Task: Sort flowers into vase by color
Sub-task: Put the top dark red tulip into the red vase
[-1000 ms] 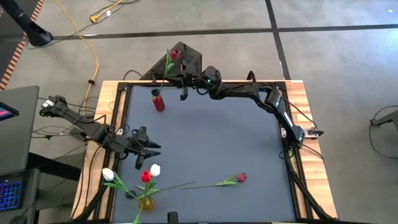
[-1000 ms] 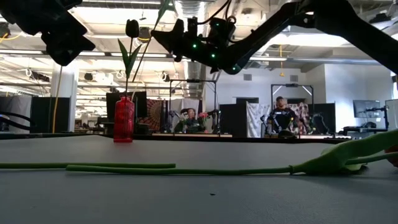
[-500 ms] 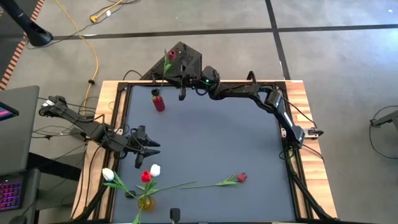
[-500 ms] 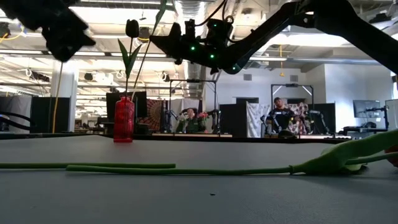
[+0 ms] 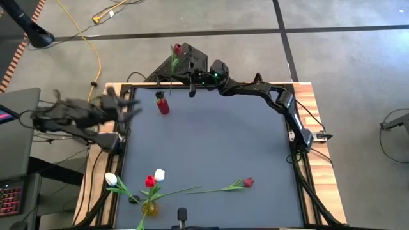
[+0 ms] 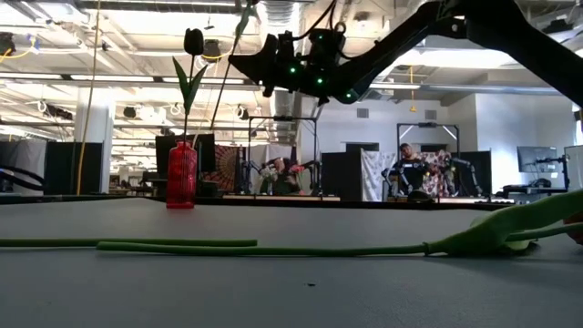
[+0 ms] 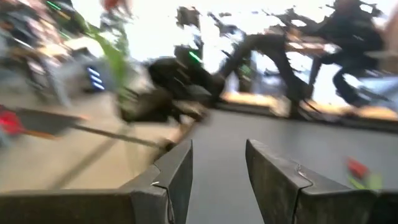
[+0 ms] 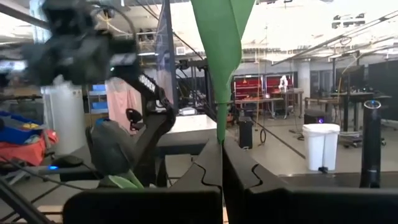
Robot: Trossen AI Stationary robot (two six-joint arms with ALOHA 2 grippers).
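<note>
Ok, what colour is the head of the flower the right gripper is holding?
Red; the flower pinched in the right gripper shows it best in the high view.

Right gripper (image 6: 248,62) high over the table, fingers closed on a green stem (image 6: 228,77) beside the red vase (image 6: 181,175).
</note>
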